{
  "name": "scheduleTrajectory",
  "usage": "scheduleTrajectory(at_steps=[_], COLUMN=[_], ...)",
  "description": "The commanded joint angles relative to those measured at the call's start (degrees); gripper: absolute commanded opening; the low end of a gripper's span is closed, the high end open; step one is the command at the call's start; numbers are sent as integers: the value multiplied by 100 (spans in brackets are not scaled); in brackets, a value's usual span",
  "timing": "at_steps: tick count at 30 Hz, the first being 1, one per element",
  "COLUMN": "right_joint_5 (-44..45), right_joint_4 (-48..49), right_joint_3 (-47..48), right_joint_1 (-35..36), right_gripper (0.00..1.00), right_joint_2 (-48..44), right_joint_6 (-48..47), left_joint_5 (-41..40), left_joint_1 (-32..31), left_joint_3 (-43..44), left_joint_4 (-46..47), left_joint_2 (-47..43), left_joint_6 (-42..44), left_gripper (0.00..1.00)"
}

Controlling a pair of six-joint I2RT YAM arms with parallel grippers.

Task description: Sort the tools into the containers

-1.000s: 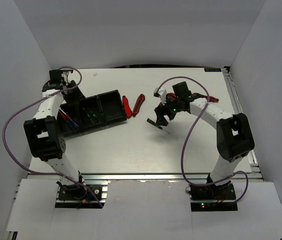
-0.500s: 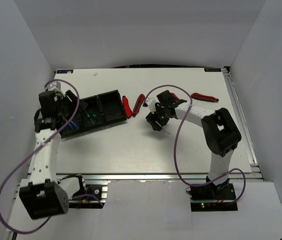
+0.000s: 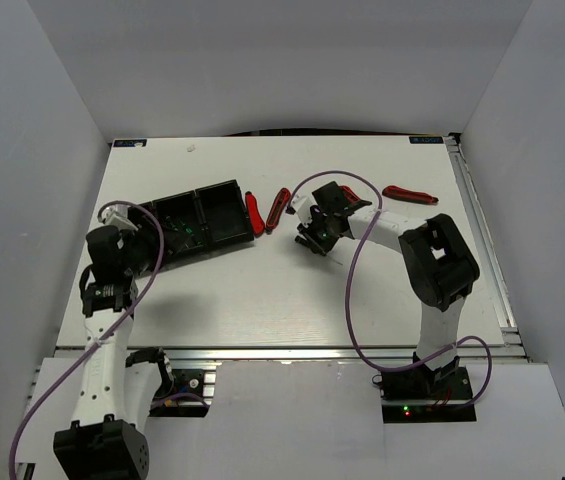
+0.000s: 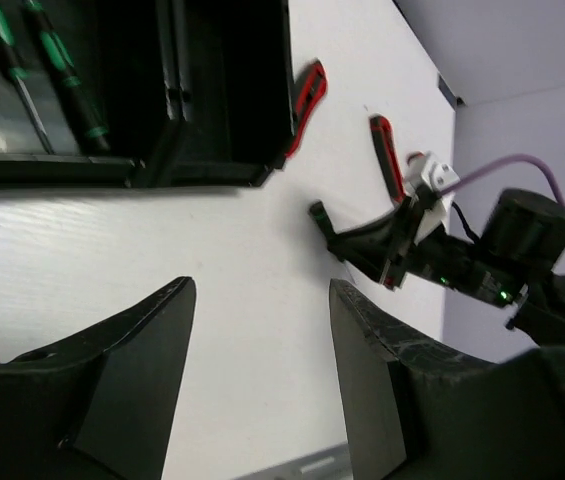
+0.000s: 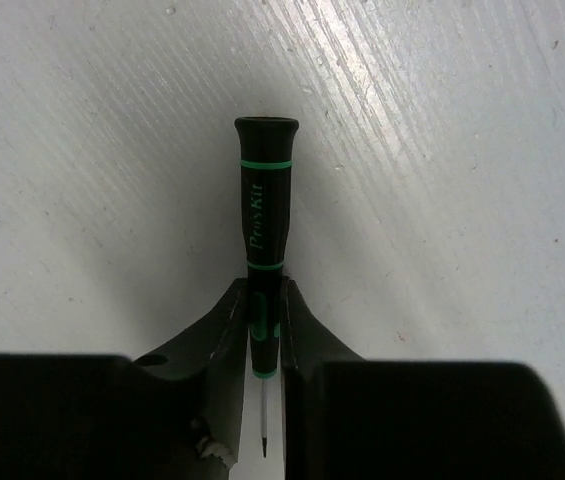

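My right pincer (image 5: 264, 296) has just snapped together on the screwdriver (image 5: 265, 205). A second ago its jaws stood wide over the tool. Now they clamp the black-and-green handle low down, close to where the thin shaft begins, with the butt end pointing away from my wrist. The tool is near the middle of the table (image 3: 262, 300), a little toward the far edge. I cannot tell whether it has left the surface yet. I judge the pick made, so the carry is what remains for this tool. Just left of that pincer lies a pair of cutters (image 3: 279, 208), and a third cutter (image 3: 409, 193) lies toward the far right corner; all are unsorted. Beyond the pair, in the far left part of the table, sits the tray (image 3: 198, 193), set at a slant. Its middle compartment already holds two green-banded drivers (image 4: 57, 60), and I see nothing in its right one. I reckon my tool belongs with those two. My left pincer (image 4: 262, 290) has its jaws apart with nothing between them. That arm is still over the left part of the tray, raised above it.
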Motion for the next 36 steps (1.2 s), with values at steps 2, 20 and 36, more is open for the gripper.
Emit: scheduleTrajectory(at_steps=[2,20,36], right_joint_5=[-225,-3599,-4128], right_joint_4=[-258,-1253,-180], right_joint_3=[-74,1570,1887], right_joint_1=[6,-56,322], right_gripper=[13,0,1], right_joint_2=[10,-202,-272], right_joint_6=[6,1719,3038], left_joint_5=[845,-15,-156], left_joint_1=[0,-2276,-2777], left_joint_3=[-589,-704,272], left_joint_4=[927,2792,3118], left_joint_2=[-243,1127,2622], left_joint_6=[-831,-1791,-1773], left_gripper=[67,67,66])
